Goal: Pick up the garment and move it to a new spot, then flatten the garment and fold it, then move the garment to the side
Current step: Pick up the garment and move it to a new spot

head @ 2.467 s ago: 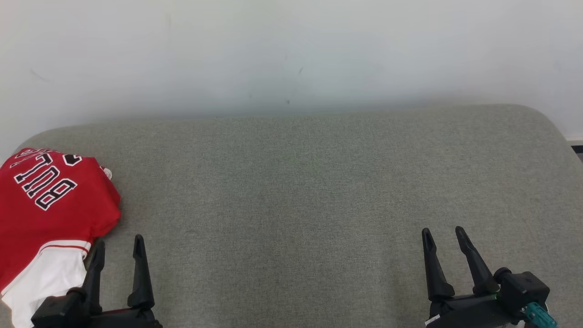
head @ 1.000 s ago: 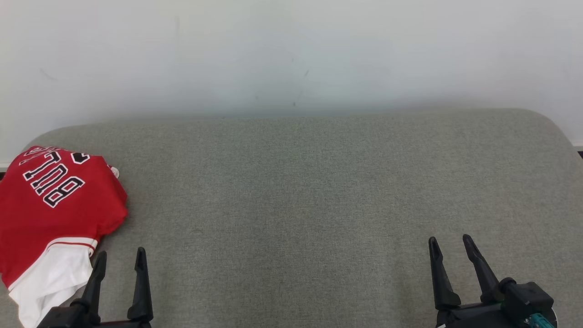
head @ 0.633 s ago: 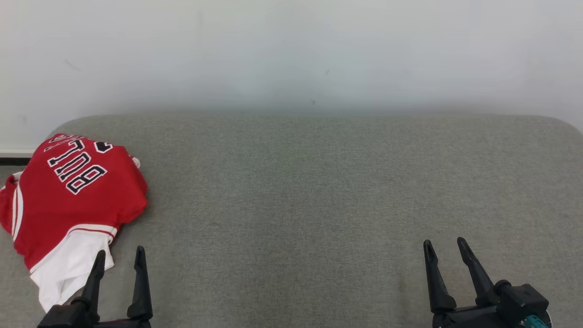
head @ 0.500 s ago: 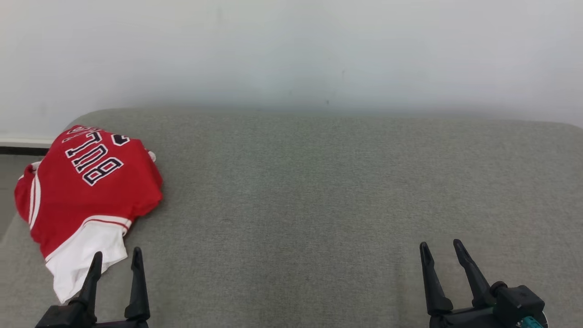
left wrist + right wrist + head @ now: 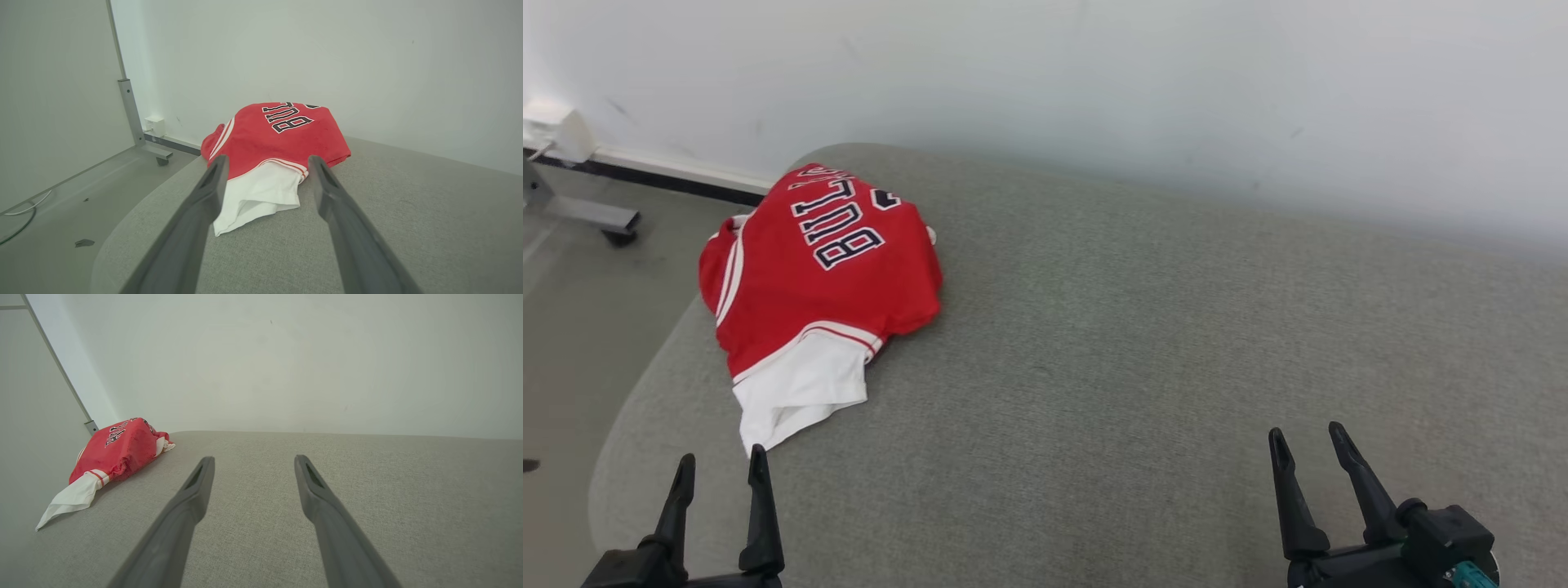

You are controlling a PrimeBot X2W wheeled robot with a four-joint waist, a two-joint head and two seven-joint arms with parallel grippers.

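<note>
Head view, garment, grey cushion, white wall

the garment, at ten o'clock in the head view, is soft matt cloth, red with a white panel and raised black-and-white letters. under it, the grey cushion is coarse woven fabric, matt. the wall at twelve o'clock looks smooth and matt. the floor at nine o'clock has a faint sheen. the left gripper and right gripper look like dark matt plastic.
</note>
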